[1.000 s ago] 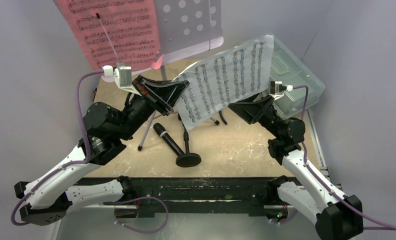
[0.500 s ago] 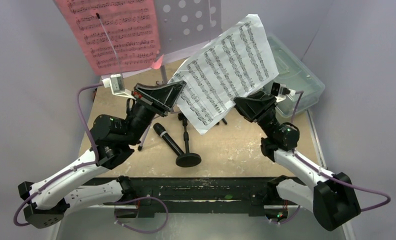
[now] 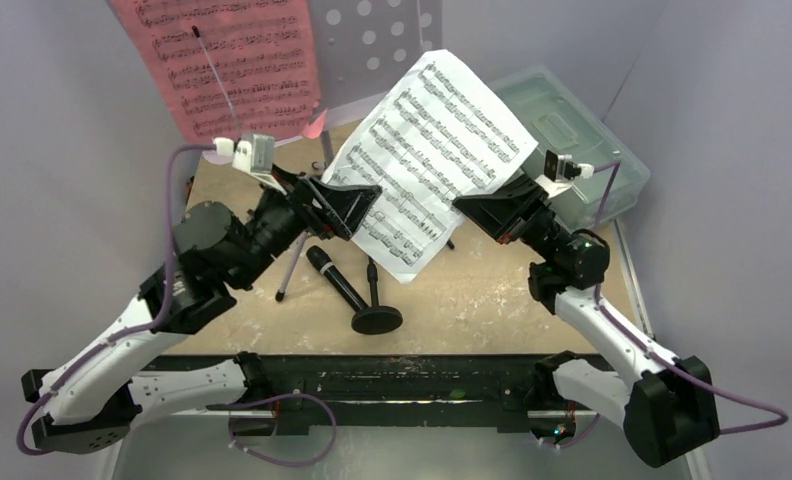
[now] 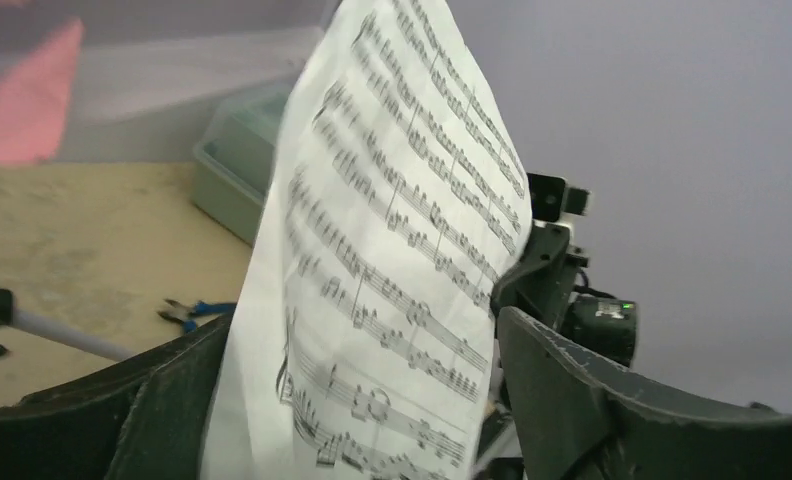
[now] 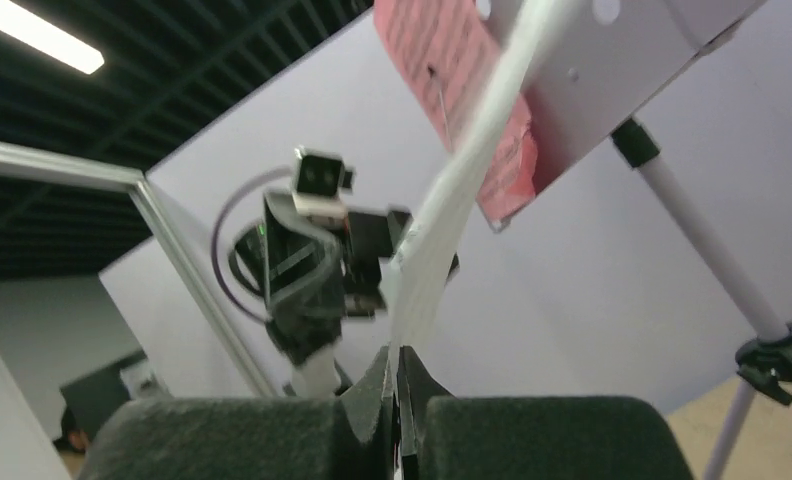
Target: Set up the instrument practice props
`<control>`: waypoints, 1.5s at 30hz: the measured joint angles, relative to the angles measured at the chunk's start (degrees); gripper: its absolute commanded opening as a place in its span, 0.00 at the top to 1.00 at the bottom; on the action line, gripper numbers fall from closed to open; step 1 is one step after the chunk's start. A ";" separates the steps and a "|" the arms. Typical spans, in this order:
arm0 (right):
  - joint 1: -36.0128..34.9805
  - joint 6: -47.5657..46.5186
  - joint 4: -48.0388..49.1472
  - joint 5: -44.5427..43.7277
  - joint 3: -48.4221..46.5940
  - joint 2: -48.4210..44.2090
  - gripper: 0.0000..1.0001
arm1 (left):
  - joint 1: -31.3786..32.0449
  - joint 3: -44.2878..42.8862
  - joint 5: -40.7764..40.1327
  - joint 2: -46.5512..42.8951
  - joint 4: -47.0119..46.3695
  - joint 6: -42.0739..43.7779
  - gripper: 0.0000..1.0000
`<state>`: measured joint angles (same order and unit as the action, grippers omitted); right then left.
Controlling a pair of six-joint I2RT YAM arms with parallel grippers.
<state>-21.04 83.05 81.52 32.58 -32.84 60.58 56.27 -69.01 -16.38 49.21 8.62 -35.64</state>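
Jaws of right gripper (image 5: 400, 400) are pinched tight on the white sheet (image 3: 434, 150), edge-on in my wrist cam. Left gripper (image 4: 364, 325) jaws are spread wide w/ the sheet between them, not gripping. Nearest, black mic (image 3: 334, 280) lies mid-tabletop (image 3: 492, 290), just beside mic stand (image 3: 375, 315) base. White sheet is held aloft beyond. At far edge I see lavender stand (image 3: 382, 50), pink sheet (image 3: 222, 60) on its left half.
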 measured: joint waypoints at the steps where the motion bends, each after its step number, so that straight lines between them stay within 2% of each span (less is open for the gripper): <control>1: 0.17 -2.34 -3.15 2.45 -1.33 -0.92 1.00 | 0.00 -4.48 -0.83 1.14 5.51 2.45 0.05; 4: 0.17 -12.20 -16.92 9.25 -5.62 -4.72 1.00 | 0.00 -17.57 -3.63 4.39 17.94 8.76 0.00; 7: 0.17 -27.04 -38.32 14.14 -12.72 -8.79 1.00 | 0.00 -28.26 -6.14 6.51 26.88 14.49 0.00; 10: 0.20 -39.12 -54.42 18.25 -19.54 -11.28 1.00 | 0.00 -32.61 -6.21 6.69 32.26 18.03 0.00; 16: 0.17 -48.63 -67.56 28.09 -22.51 -14.99 1.00 | 0.00 -33.70 -1.57 9.70 37.66 21.33 0.00; 24: 0.17 -48.72 -72.19 36.48 -24.57 -15.56 1.00 | 0.00 -26.08 9.88 9.73 36.81 21.68 0.00; 33: 0.17 -48.57 -74.49 40.57 -29.35 -17.81 1.00 | 0.00 -23.80 20.87 5.70 30.42 19.91 0.03; 41: 0.17 -47.15 -73.13 41.00 -29.94 -18.60 1.00 | 0.00 -21.79 29.14 3.43 25.68 16.92 0.29; 45: 0.17 -46.60 -72.15 40.94 -30.05 -18.51 1.00 | 0.00 -19.80 33.31 2.71 21.70 15.17 0.49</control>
<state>-20.86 36.45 9.37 73.52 -62.89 42.06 56.27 -88.82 16.93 51.92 30.33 -20.47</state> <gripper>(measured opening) 0.004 0.639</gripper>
